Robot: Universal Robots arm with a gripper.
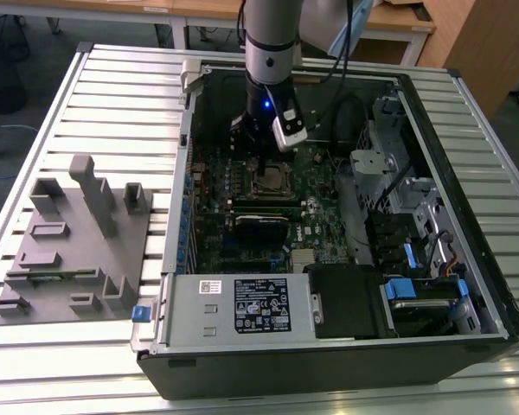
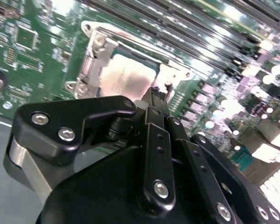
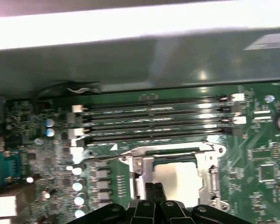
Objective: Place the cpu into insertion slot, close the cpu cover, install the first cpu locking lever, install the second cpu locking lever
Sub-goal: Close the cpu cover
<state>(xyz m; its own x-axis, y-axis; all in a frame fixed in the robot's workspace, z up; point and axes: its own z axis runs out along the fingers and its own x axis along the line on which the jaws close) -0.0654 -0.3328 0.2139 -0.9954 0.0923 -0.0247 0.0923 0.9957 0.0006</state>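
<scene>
Exterior view gives me a ribbed metal counter (image 1: pixel 121 95) carrying an open computer case (image 1: pixel 329 380) and a grey fixture block (image 1: pixel 78 259), with wooden desks (image 1: pixel 398 26) behind. Inside, the cpu (image 1: pixel 271 179) lies flat in its socket on the green motherboard (image 1: pixel 320 216), dull pale silver, the cpu cover (image 3: pixel 212 175) framing it. My jaws hang just above its edge, pressed together, gripping nothing I can see.
</scene>
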